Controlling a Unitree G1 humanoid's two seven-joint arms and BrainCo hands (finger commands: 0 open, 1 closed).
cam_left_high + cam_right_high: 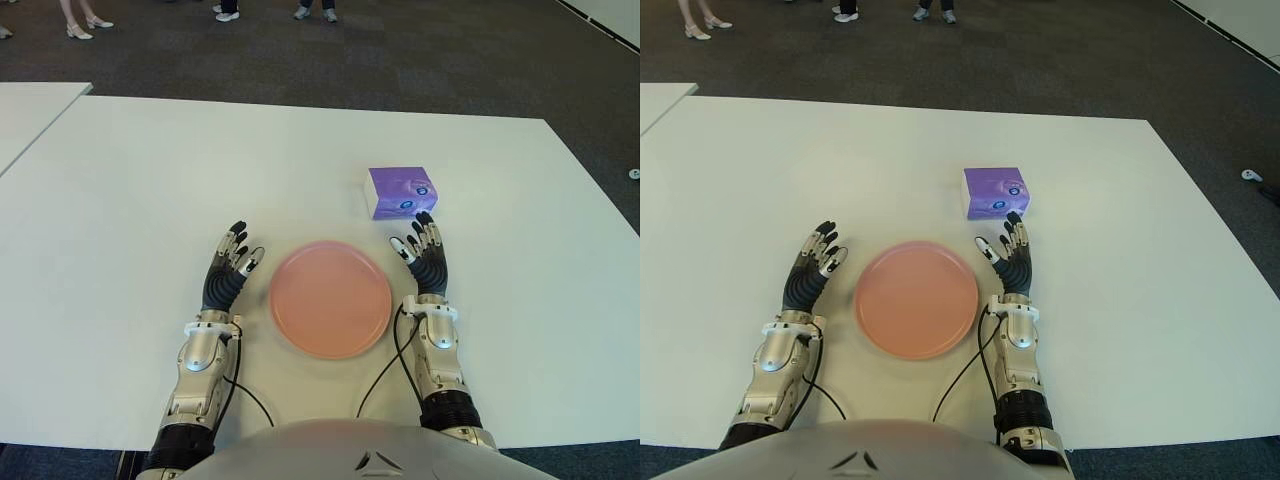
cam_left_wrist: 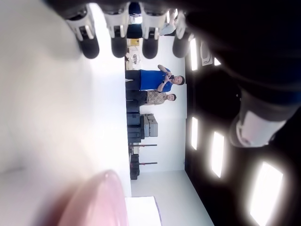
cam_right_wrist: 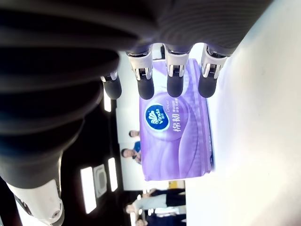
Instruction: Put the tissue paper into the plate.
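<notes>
tissue pack just beyond spread fingertips of right hand, untouched

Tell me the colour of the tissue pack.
Purple, with a white side; the tissue pack shows best in the right wrist view.

White table fills most of view, w/ dark grey carpet beyond at 12. Second white table at 10; people's feet along far edge.
</notes>
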